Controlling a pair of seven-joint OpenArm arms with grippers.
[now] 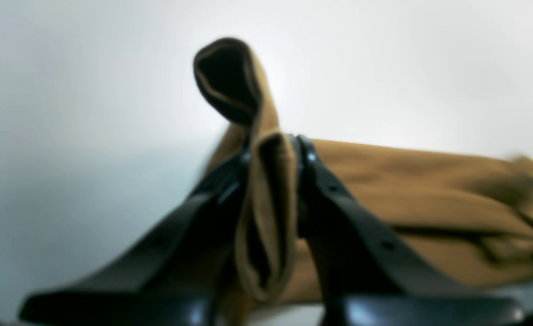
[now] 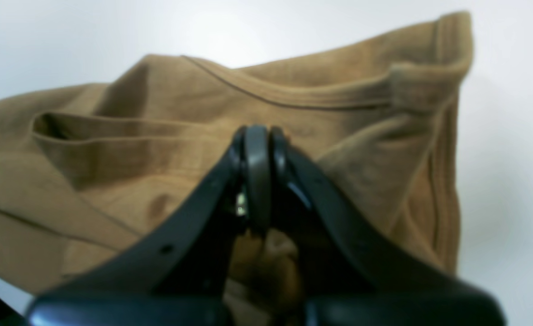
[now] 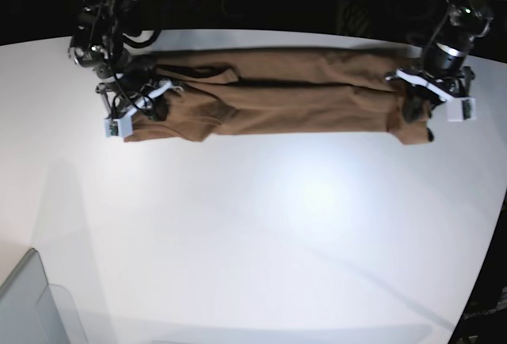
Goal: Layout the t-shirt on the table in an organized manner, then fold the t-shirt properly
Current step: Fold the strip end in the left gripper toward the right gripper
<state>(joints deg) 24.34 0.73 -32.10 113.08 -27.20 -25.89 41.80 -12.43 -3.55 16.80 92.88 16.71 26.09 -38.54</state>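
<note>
Left gripper (image 1: 273, 149) sits closest to its wrist cam, black fingers (image 1: 339, 203) clamped on a bunched fold of the t-shirt (image 1: 411, 190), with a loop of hem poking up past the tips. Right gripper (image 2: 257, 140) I read as fully closed, tips pressed together on the shirt near the ribbed collar; whether cloth is actually pinched there, I can't tell. From the base view the tan shirt lies stretched as a long narrow band between both arms, along the far side of the white table (image 3: 301, 233), wrinkled down the middle
</note>
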